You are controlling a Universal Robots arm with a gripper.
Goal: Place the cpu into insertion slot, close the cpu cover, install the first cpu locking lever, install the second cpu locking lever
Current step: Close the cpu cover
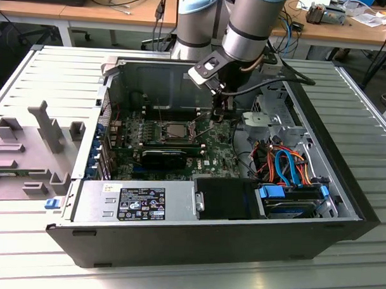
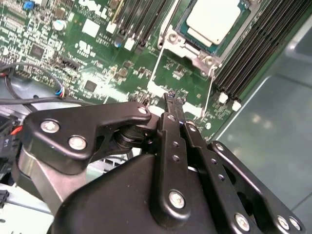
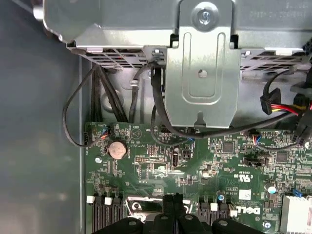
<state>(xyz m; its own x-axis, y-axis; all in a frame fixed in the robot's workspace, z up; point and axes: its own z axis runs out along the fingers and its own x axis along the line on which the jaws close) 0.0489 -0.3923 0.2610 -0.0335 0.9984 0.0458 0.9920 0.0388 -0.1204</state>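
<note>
Hovering with black metal gripper (image 2: 174, 99) pressed together near flat silver-grey square cpu (image 2: 212, 22) seated in dark silver-rimmed insertion slot (image 2: 194, 50).

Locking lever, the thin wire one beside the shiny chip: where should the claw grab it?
Probably at its free end, the tip nearest the claw. The locking lever is a thin wire running out from beside the cpu over the board, so coming from above, one finger on each side of the wire, looks best.
</note>
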